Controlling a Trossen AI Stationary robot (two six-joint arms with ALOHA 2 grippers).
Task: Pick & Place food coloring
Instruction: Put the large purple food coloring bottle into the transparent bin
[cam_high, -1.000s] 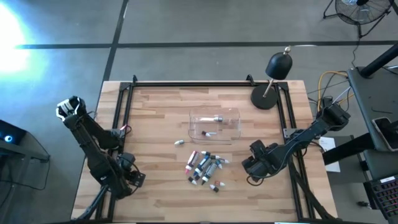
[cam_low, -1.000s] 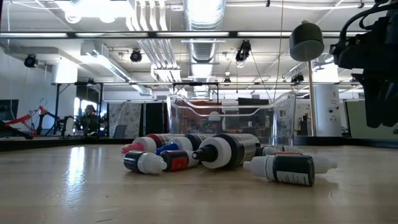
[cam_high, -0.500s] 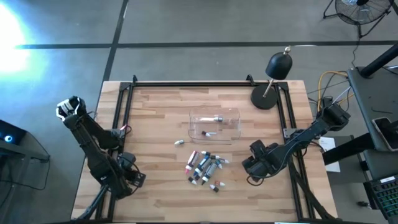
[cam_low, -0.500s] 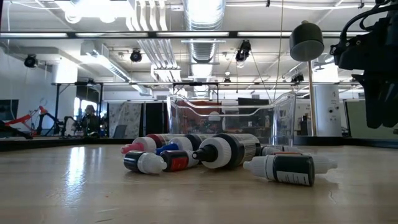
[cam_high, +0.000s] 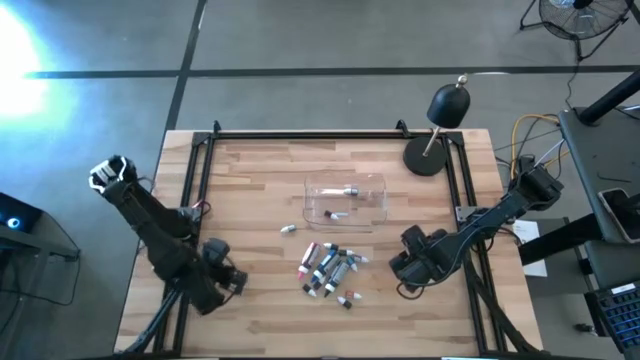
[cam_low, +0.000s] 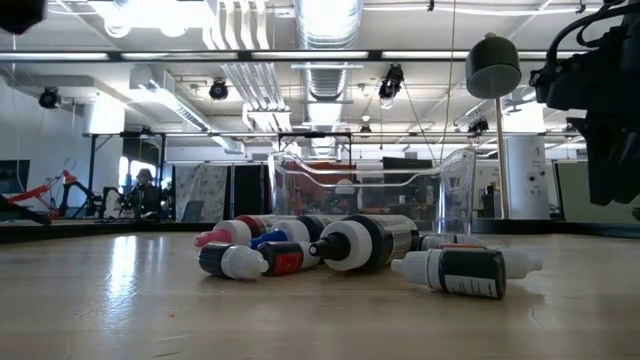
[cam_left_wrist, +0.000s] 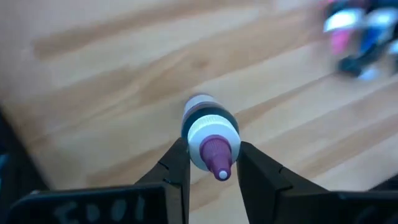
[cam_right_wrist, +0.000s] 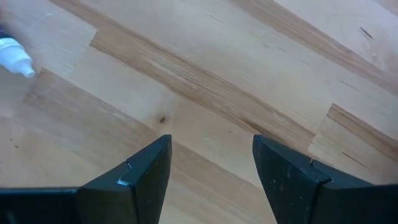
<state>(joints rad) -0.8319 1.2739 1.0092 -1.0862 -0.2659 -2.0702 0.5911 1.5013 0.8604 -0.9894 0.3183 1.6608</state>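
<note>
Item: food coloring bottle (cam_left_wrist: 210, 134), purple cap, dark band and pale collar; we log it clamped between the two dark fingers (cam_left_wrist: 177, 171) of the left gripper (cam_left_wrist: 210, 171).
Pincer state, left: clenched on that bottle, cap pointing back toward the wrist, body pointing out over the wooden table (cam_high: 250, 180).
Pincer place, left: we find the left gripper (cam_high: 228, 281) over the near-left part of the table, apart from the pile.
Pincer state, right: right gripper (cam_right_wrist: 211, 165) released, jaws spread over bare wood; it waits at the near-right (cam_high: 408, 264).
Stock remaining: heap of bottles (cam_high: 328, 268) lying on their sides between the two grippers; one stray bottle (cam_high: 288, 229) farther back; a couple more lie inside the clear tray (cam_high: 345, 201).
Handling, our judgement: light, stiff, round-bodied and smooth, so it may roll or twist in the jaws; not fragile.
Hold point, our judgement: across the collar just below the cap, as now; the tapered tip gives poor purchase.
</note>
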